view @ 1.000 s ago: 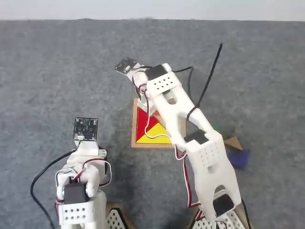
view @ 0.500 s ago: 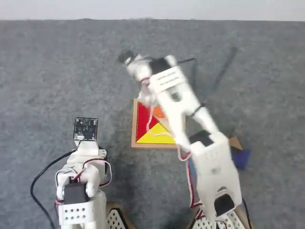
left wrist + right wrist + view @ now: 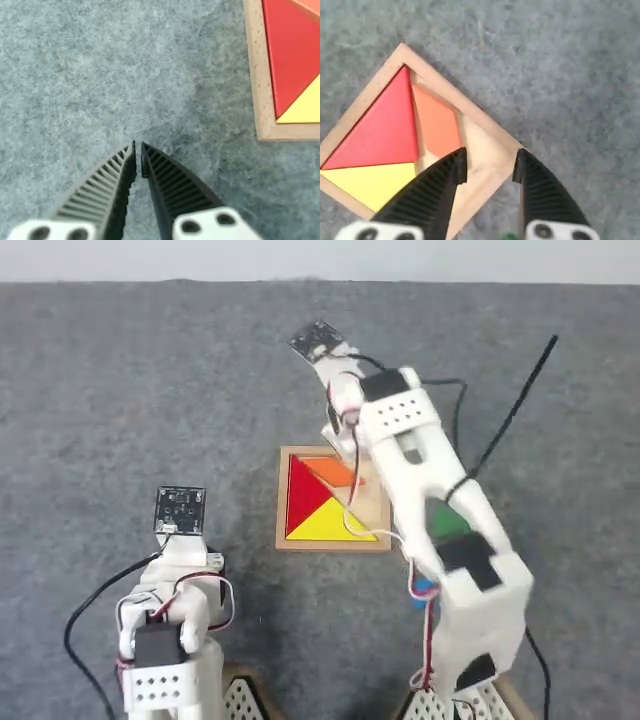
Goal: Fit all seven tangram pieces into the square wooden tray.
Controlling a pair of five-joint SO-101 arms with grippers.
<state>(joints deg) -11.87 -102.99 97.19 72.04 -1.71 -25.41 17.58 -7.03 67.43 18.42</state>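
The right arm [image 3: 415, 455] is hanging stretched forward over the tray [image 3: 481, 137]. The right gripper [image 3: 490, 159] is standing open and empty above the bare corner beside the orange piece [image 3: 436, 125]. The red triangle [image 3: 382, 127] and yellow triangle [image 3: 370, 182] are lying inside the tray. The left arm [image 3: 170, 620] is sitting folded near its base, with the left gripper [image 3: 138, 150] closed above the table [image 3: 75, 75], beside the tray.

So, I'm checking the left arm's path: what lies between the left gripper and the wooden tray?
Bare grey carpet, seen in the left wrist view, separates the left gripper from the wooden tray.
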